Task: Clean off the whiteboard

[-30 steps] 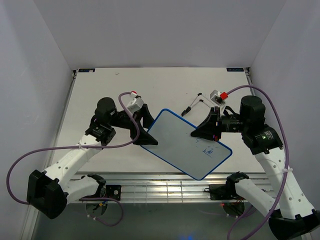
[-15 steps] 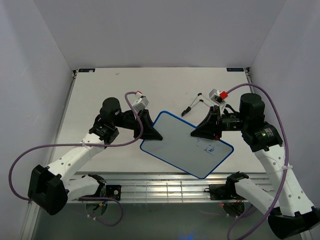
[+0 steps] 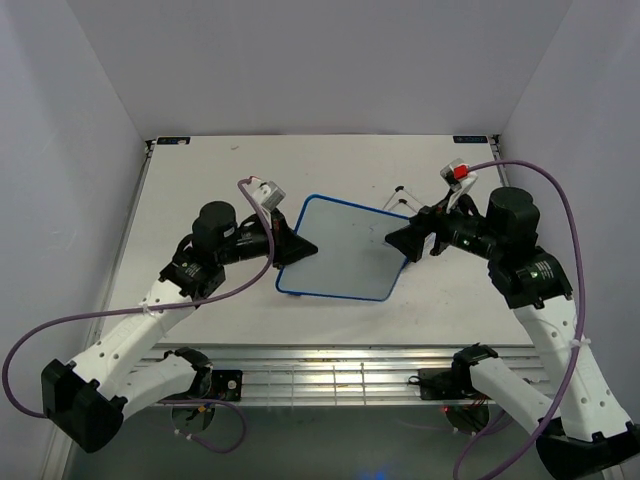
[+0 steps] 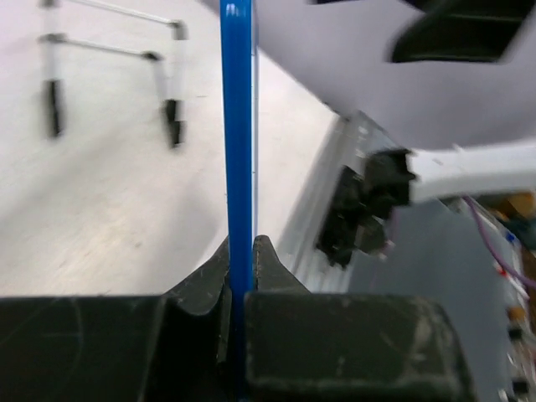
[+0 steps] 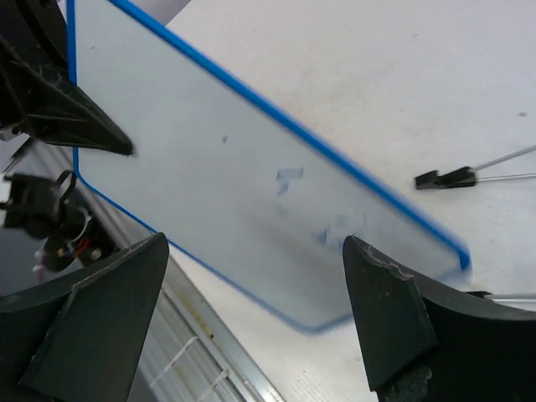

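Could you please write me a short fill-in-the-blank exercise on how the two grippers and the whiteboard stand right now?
1. The left gripper has its jaws shut on the ____ rim of the whiteboard.
2. The right gripper has its jaws ____ and holds nothing.
3. The faint marks on the whiteboard show in the ____ wrist view.
Missing words: blue; open; right.

A white table (image 3: 200, 170) sits in the middle, with gray walls (image 3: 320, 60) around it. 2 small dark labels (image 3: 172, 141) sit at its far corners. A thin wire frame (image 4: 172, 84) with black tips lies on it. A metal rail (image 3: 330, 365) runs along the near edge.
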Controlling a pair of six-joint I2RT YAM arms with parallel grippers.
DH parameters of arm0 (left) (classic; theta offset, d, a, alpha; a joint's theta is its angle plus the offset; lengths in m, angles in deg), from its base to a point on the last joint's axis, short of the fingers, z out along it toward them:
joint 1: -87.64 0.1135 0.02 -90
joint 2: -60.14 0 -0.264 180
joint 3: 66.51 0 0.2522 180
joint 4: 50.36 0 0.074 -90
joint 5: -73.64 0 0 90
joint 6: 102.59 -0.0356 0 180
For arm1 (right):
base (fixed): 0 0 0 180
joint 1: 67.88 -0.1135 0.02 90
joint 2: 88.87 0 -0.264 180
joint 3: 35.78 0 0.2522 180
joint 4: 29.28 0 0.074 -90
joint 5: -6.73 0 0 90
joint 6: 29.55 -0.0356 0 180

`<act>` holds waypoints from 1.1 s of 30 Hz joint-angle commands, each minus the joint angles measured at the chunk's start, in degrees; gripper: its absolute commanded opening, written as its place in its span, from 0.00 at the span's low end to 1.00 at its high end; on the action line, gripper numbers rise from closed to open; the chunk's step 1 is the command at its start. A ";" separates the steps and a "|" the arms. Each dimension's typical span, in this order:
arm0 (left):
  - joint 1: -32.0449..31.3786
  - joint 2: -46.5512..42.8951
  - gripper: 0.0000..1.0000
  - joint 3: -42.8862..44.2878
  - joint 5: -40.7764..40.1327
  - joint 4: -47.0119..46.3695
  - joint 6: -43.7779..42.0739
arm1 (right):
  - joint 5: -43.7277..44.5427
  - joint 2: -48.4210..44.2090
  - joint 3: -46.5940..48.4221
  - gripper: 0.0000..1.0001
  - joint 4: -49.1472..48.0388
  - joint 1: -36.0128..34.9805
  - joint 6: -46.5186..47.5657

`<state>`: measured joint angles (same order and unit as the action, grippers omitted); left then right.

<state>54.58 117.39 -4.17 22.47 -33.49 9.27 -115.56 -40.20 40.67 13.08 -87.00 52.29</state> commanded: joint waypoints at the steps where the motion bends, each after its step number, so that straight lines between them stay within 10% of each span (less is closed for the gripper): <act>1: 2.03 -2.58 0.00 4.68 -22.03 7.67 -0.86 | 13.04 -3.92 1.99 0.90 -2.66 0.04 -2.65; 9: 6.95 -5.66 0.00 8.46 -47.25 19.55 2.48 | 1.29 0.89 -4.40 1.00 -9.68 -3.35 -15.08; 18: 14.33 -7.42 0.00 8.82 -55.17 22.81 1.51 | 56.67 18.44 -14.80 0.90 -19.10 -41.93 -38.30; 33: 15.83 -17.70 0.00 -2.08 -54.56 19.30 -2.97 | 67.00 61.53 20.16 0.94 0.73 -46.10 -49.05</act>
<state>69.97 101.46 -6.08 -31.62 -8.79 7.50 -55.02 16.65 54.42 7.71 -132.72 5.64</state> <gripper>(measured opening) 0.118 0.931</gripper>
